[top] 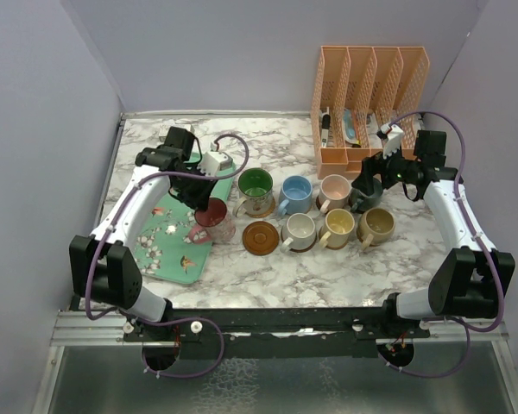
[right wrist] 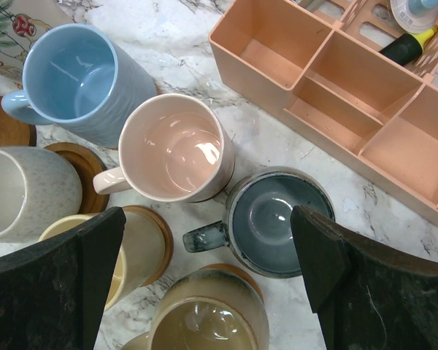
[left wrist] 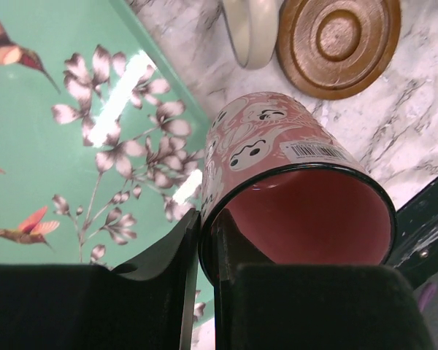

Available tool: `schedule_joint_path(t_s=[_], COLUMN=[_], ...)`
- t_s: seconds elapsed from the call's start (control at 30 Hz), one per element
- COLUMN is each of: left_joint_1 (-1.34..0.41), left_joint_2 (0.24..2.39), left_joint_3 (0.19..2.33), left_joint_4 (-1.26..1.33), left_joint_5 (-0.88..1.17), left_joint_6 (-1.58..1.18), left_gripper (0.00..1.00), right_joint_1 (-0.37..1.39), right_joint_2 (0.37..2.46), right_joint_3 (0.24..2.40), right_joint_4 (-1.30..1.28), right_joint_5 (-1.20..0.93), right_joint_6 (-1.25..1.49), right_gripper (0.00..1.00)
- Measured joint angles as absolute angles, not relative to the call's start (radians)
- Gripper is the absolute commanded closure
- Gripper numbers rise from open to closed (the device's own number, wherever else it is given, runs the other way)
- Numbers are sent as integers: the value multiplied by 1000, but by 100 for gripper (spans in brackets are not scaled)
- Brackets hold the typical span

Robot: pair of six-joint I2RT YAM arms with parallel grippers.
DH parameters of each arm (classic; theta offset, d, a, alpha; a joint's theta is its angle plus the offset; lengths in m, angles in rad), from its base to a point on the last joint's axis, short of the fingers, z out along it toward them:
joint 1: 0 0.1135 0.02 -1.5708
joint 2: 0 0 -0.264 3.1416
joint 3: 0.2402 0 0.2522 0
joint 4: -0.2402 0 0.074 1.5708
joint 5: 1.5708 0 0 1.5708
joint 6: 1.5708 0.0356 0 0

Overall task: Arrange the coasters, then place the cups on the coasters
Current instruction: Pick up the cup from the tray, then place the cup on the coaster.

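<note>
- left claw (left wrist: 203, 244) clamped on wall of red patterned mug (left wrist: 277, 146); ringed brown coaster (left wrist: 339, 42) just ahead of it.
- right claw (right wrist: 208, 222) spread wide; grey-teal mug (right wrist: 277, 219) below, between its fingers.

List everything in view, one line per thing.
red mug: one, gripped, at the tray's right edge
other mugs: seven; green, blue, pink, dark grey behind; cream, yellow, tan in front
bare coaster: one, brown, left of cream
other coasters: brown, under mugs, count unclear
tray: one, mint green, floral, left
organizer: one, peach, back right
highlighter: one, yellow, in organizer
table: one, white marble
left arm: jaws shut on red mug's wall
right arm: jaws open above dark grey
</note>
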State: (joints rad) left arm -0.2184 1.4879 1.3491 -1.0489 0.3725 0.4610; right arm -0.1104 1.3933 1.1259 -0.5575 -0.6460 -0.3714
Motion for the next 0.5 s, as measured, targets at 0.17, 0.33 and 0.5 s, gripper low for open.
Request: schedule_joint_path(t_s=[0.17, 0.33, 0.5], left_joint_1=[-294, -413, -476], left_joint_2=[1512, 1539, 1574], left_joint_3=[1349, 1349, 1353], left_joint_4=[-1005, -958, -939], left_joint_5=[368, 327, 301], left_joint_6=[369, 279, 215], left_gripper=[100, 100, 100], right_joint_1=[-110, -110, -110], right_joint_2=[1393, 1394, 1396], right_joint_3=[1126, 1126, 1126], right_joint_4=[-558, -558, -558], right_joint_5=[-646, -646, -645], right_joint_6=[-372, -372, -372], right_gripper=[2, 2, 3])
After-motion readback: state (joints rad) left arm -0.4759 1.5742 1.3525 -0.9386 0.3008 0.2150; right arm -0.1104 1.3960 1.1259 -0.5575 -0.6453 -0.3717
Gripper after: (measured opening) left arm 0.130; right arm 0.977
